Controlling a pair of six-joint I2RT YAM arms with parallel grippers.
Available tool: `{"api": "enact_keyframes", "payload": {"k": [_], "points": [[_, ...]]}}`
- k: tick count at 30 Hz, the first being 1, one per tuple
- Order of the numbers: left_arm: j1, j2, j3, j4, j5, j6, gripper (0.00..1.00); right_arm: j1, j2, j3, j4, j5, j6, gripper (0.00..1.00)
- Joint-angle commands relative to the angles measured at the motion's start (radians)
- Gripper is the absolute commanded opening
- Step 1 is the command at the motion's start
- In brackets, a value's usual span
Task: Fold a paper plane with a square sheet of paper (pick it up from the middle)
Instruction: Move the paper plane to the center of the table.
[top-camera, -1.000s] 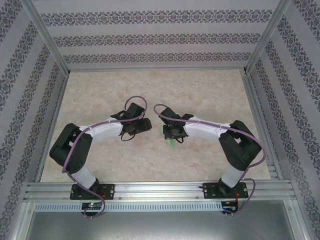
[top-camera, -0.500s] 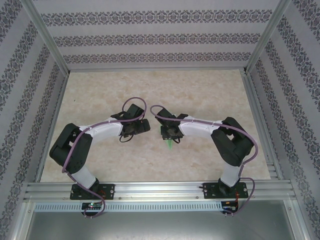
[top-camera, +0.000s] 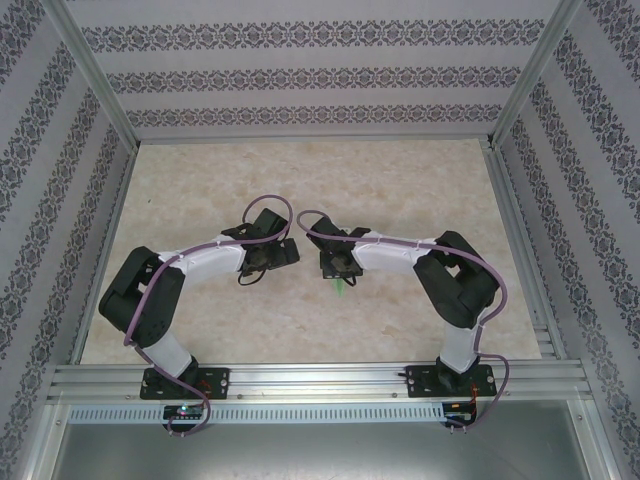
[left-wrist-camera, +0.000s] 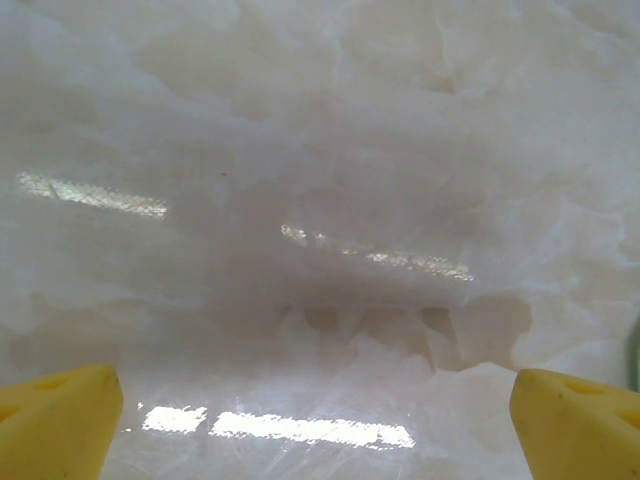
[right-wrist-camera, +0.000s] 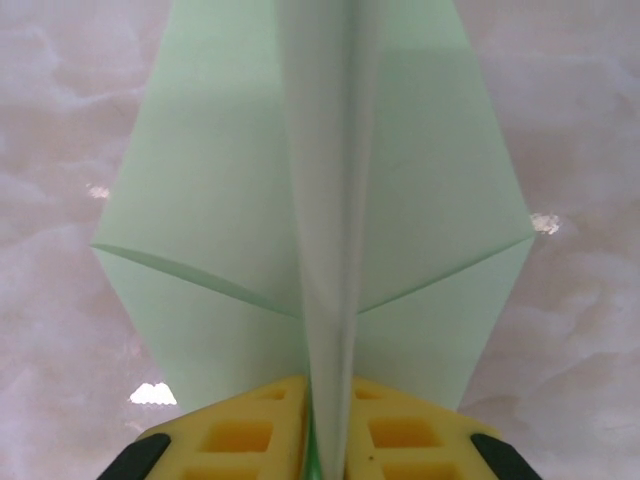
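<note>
The pale green paper plane (right-wrist-camera: 250, 200) is pinched by its raised centre fold between my right gripper's yellow fingers (right-wrist-camera: 240, 430), with both wings spread out to the sides. From above only a small green tip of the plane (top-camera: 341, 286) pokes out below my right gripper (top-camera: 340, 266), which is shut on it near the table's middle. My left gripper (top-camera: 285, 250) hovers a short way to the left, apart from the plane. Its yellow fingertips (left-wrist-camera: 55, 425) stand wide apart over bare marble, open with nothing between them.
The marble-patterned table (top-camera: 300, 180) stretches back to patterned walls with metal frame posts (top-camera: 90, 75). An aluminium rail (top-camera: 320, 380) runs along the near edge by the arm bases. A green sliver of paper (left-wrist-camera: 634, 350) shows at the right edge of the left wrist view.
My right arm has drawn in to the left, carrying the plane slightly left and back. The left gripper has barely shifted.
</note>
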Motion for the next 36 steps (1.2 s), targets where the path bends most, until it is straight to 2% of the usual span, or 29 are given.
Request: {"api": "enact_keyframes", "payload": {"k": [1,5,10,17,22,27,36], "points": [[0.023,-0.028,0.025,-0.027,-0.021,0.003,1.00,0.009,0.036,0.009,-0.010,0.038,0.022,0.12],[0.039,-0.041,0.018,-0.036,-0.019,0.003,1.00,0.003,-0.023,0.040,-0.032,0.080,-0.004,0.10],[0.064,-0.074,-0.005,-0.035,-0.011,0.004,1.00,-0.063,-0.039,0.125,-0.041,0.073,-0.086,0.10],[0.079,-0.097,-0.017,-0.037,0.004,0.016,1.00,-0.158,0.088,0.291,-0.038,0.032,-0.185,0.09],[0.079,-0.093,-0.014,-0.038,0.018,0.026,1.00,-0.172,0.187,0.429,-0.065,-0.007,-0.247,0.10],[0.079,-0.077,-0.011,-0.039,0.032,0.024,1.00,-0.174,0.271,0.517,-0.093,-0.006,-0.225,0.10],[0.079,-0.055,-0.004,-0.039,0.045,0.025,1.00,-0.177,0.359,0.576,-0.136,-0.001,-0.176,0.13]]}}
